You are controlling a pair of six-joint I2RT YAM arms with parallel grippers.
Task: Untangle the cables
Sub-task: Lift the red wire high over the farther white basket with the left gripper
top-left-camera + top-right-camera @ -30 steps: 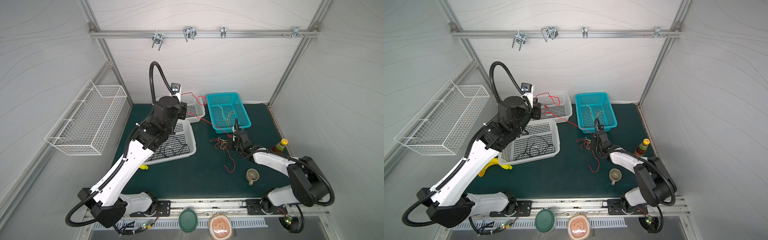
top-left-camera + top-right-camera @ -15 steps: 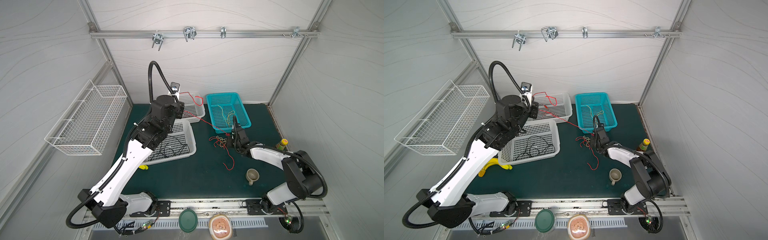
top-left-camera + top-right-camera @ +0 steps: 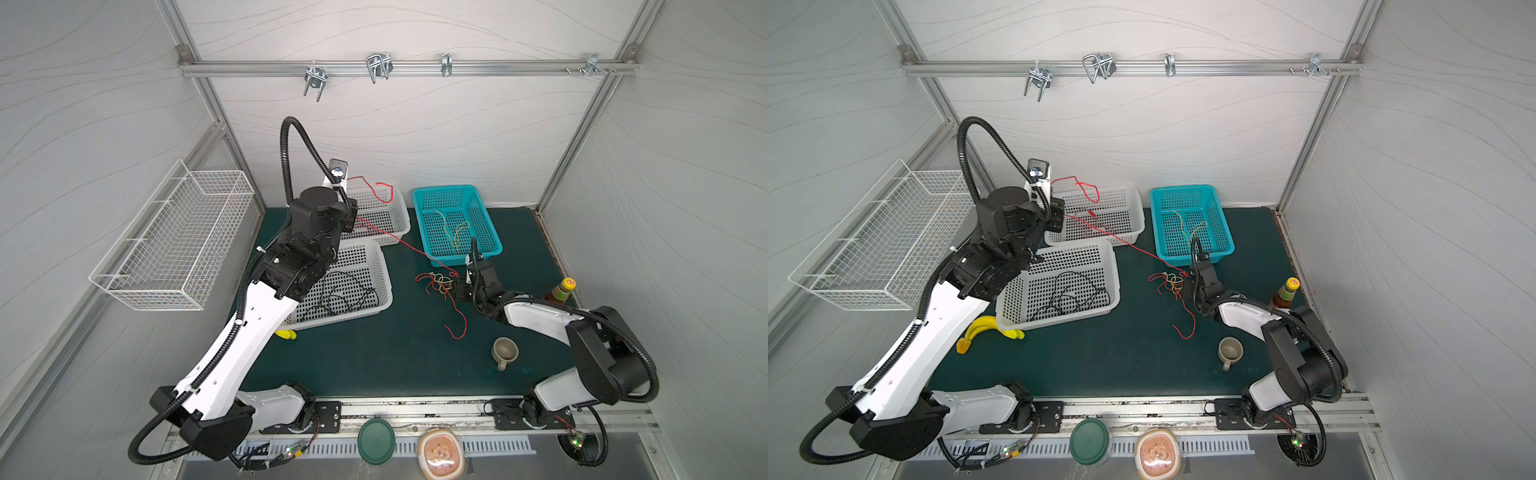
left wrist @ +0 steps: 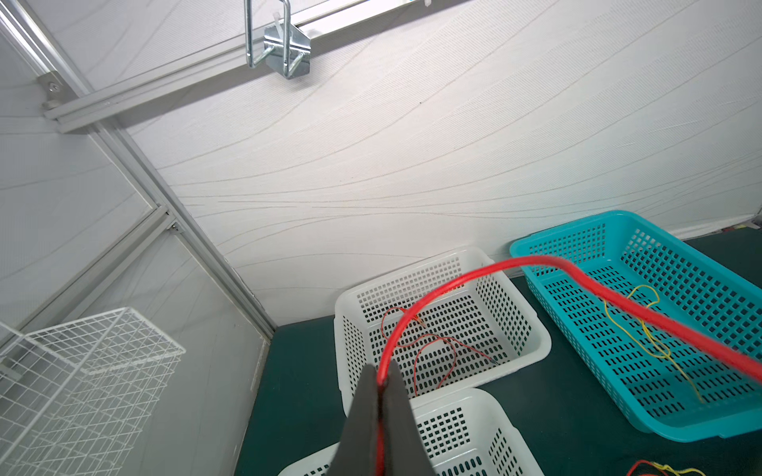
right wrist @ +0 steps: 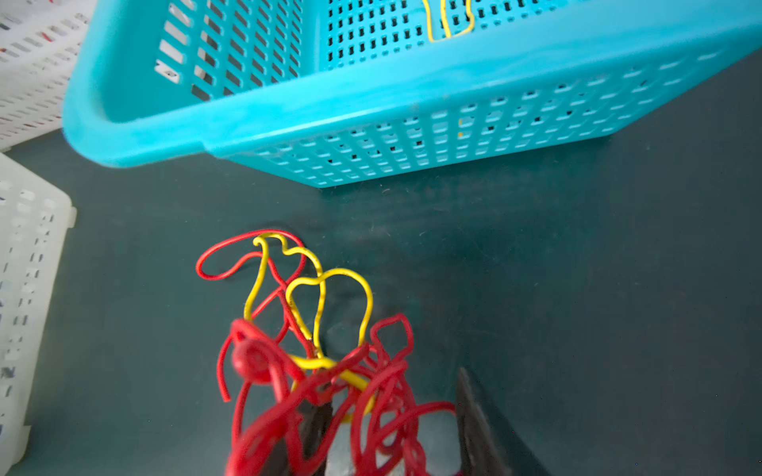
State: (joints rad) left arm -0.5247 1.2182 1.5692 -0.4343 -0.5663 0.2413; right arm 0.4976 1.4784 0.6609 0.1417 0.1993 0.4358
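Note:
A tangle of red and yellow cables [image 3: 436, 282] [image 3: 1167, 280] [image 5: 321, 329] lies on the green mat in front of the teal basket [image 3: 444, 190]. My right gripper [image 3: 457, 289] [image 5: 396, 412] sits low at the tangle, open, with strands lying between its jaws. One red cable [image 3: 407, 247] [image 4: 474, 280] runs taut from the tangle up to my left gripper [image 3: 354, 216] [image 4: 382, 373]. That gripper is shut on it above the rear white basket [image 3: 401, 216]. Its free end loops over this basket. Loose red cables [image 4: 433, 346] lie inside.
Yellow cables [image 3: 453, 230] lie in the teal basket. Black cables [image 3: 340, 295] lie in the front white basket [image 3: 384, 286]. A mug [image 3: 505, 351] and a bottle [image 3: 563, 291] stand right of the tangle. A banana [image 3: 980, 328] lies front left, below a wire rack [image 3: 178, 237].
My right gripper has opened from nearly shut and is back about where it was at the tangle, after a small move left. My left gripper has drawn slightly left and back with the red cable.

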